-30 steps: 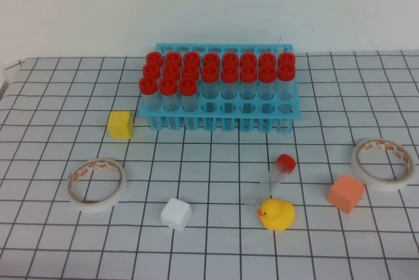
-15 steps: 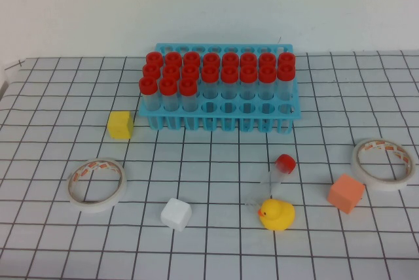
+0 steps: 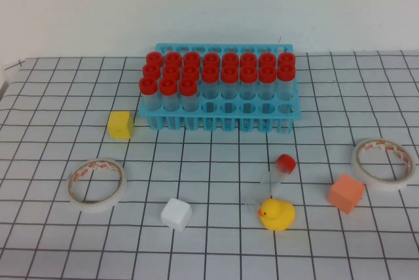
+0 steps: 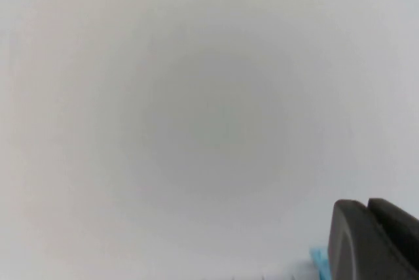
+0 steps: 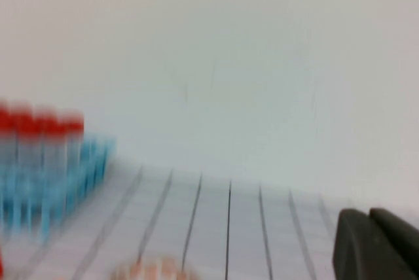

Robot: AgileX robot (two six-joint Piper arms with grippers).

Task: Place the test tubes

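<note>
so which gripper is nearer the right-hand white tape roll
Right, likely. Both are outside the high view; the right gripper looks onto that tape roll, the left gripper at wall and blue plastic rack.

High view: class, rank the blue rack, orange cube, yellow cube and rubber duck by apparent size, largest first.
1. Blue rack
2. Orange cube and rubber duck: alike, unranked
3. Yellow cube, though farther away
Left pincer and right pincer show only in their wrist views, shut.
</note>
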